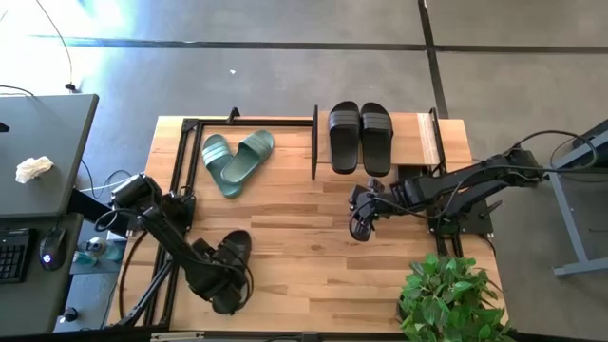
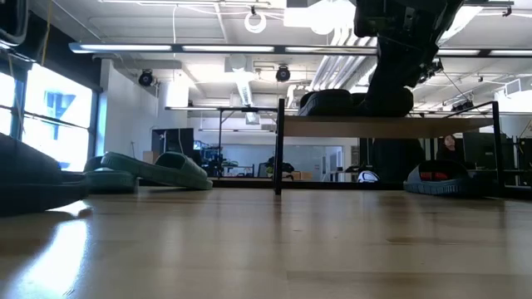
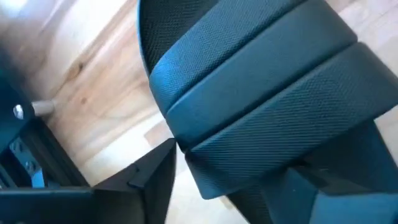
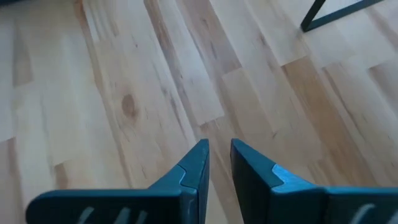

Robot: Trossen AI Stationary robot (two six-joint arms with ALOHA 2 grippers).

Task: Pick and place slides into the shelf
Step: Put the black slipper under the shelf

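Left claw (image 1: 228,255) low over the surface (image 1: 294,252) at about 7 o'clock, fingers spread either side of a black slide (image 3: 261,93) — not clamped, the ribbed strap filling the left wrist view. Whether that slide is lifted, cannot tell.

Right claw (image 4: 214,163) at 3 o'clock of centre, just off the shelf (image 1: 418,142) — fingers nearly together, nothing between them, bare wood below.

One black pair (image 1: 360,136) sits side by side on the shelf's board, 1 o'clock. Sage-green pair (image 1: 236,160) lies splayed inside the open black frame (image 1: 190,142) at 11 o'clock. Potted plant (image 1: 451,299) at 5 o'clock.
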